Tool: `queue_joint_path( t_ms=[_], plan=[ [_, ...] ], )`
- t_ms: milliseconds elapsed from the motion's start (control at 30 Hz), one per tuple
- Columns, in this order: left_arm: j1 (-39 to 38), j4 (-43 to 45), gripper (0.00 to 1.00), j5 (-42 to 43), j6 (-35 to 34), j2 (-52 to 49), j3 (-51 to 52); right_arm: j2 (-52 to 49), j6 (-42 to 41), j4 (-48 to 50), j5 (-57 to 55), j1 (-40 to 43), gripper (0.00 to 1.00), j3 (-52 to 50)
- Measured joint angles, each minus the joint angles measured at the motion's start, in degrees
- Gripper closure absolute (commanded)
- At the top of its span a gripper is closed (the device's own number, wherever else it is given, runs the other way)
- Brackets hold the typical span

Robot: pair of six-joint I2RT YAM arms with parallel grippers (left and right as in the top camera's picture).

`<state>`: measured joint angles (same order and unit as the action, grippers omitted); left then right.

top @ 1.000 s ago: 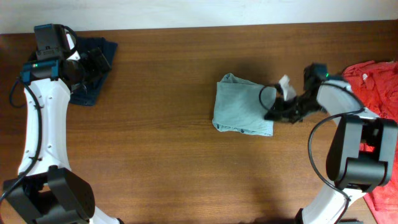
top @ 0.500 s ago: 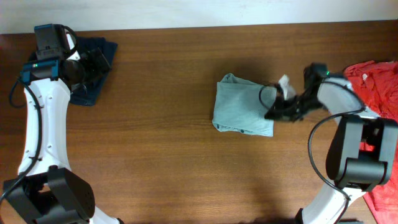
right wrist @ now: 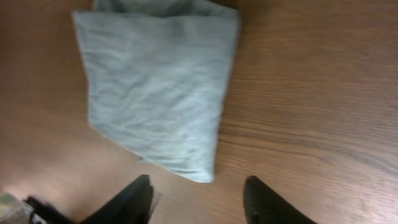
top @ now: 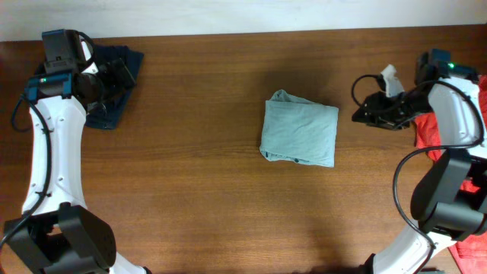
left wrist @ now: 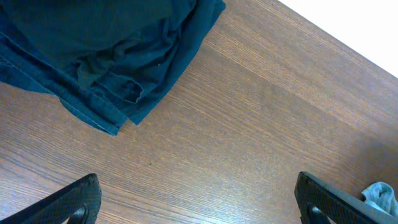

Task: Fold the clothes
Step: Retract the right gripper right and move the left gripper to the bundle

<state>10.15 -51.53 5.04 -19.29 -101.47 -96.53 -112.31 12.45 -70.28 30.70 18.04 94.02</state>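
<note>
Red pile (top: 424, 131): cut off at the frame edge and partly behind your right arm (top: 460, 114); garment count unreadable.
Grey cloth (top: 299, 131): folded, centre of table (top: 205, 167). Likely soft, light, limp. Pinch a corner through all layers.
Right gripper (right wrist: 198, 186): open, empty, near the cloth, not touching.
Left gripper (left wrist: 199, 202): open, empty, above blue garment (left wrist: 106, 56).

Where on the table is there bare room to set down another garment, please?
The widest bare tabletop lies between the navy garment and the folded light-blue garment, and along the near edge below it. A narrower gap separates that garment from the right gripper. The right edge is crowded by the red clothes pile.
</note>
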Motion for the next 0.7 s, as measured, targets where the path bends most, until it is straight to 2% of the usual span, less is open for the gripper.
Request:
queue_joint_path(
  t_ms=[67, 200, 267, 300, 600, 700],
  plan=[
    [0.00, 0.00, 0.01, 0.02, 0.00, 0.00, 0.00, 0.00, 0.17, 1.07, -0.55, 1.05, 0.33, -1.27],
    [0.00, 0.00, 0.01, 0.02, 0.00, 0.00, 0.00, 0.00, 0.15, 4.28, -1.46, 1.92, 0.25, -3.72],
    [0.00, 0.00, 0.01, 0.02, 0.02, 0.00, 0.00, -0.02, -0.02, 5.14, -2.54, 2.14, 0.14, -5.25],
    [0.00, 0.00, 0.01, 0.02, 0.00, 0.00, 0.00, -0.02, 0.11, 5.81, -3.32, 2.29, 0.01, -6.03],
    [0.00, 0.04, 0.01, 0.02, 0.02, 0.00, 0.00, -0.02, -4.07, 10.88, -13.73, 4.02, 0.01, -9.25],
    [0.00, 3.72, 0.01, -0.15, 0.00, 0.00, 0.07, -0.02, -4.85, 11.02, -15.67, 4.33, 0.01, -9.25]
  ],
)
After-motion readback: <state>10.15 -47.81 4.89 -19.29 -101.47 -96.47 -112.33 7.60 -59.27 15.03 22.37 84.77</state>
